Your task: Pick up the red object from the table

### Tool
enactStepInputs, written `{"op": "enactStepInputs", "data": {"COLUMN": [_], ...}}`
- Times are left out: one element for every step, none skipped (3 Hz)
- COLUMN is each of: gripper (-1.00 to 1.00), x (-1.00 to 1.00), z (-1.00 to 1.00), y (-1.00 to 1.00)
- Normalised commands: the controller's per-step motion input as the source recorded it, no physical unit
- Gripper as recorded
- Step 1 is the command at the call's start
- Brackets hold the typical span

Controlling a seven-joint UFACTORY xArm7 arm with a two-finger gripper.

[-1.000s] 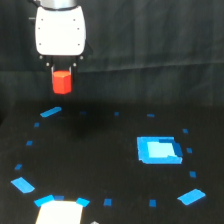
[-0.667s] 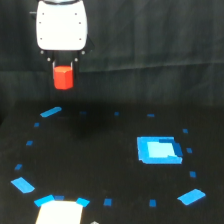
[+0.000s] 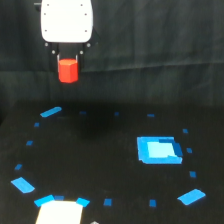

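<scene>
One red block [image 3: 68,69] hangs in my claw [image 3: 68,64], high in the upper left of the frame and well above the table [image 3: 100,165]. It is small, red-orange, brighter along its top edge and slightly darker down its front, with blunt corners that give it a faceted outline; the blur hides any finer shape. My two dark fingers [image 3: 56,56] press against its sides, so I am pinching it, and my white housing sits directly above. Below, the black cloth surface carries a loose ring of small blue tape marks [image 3: 50,112], some long and slanted, some only dots. At the right of centre lies a bright blue rectangle [image 3: 158,149] with a paler middle. At the bottom left edge a white patch [image 3: 59,212] shows, edged with blue along its top.
</scene>
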Motion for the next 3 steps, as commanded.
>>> {"op": "enactStepInputs", "data": {"gripper": [-1.0,-0.94,-1.0], "x": [0.04,-0.12,0.12], "z": [0.11,0.39,0.77], "y": [-0.31,0.01,-0.43]}}
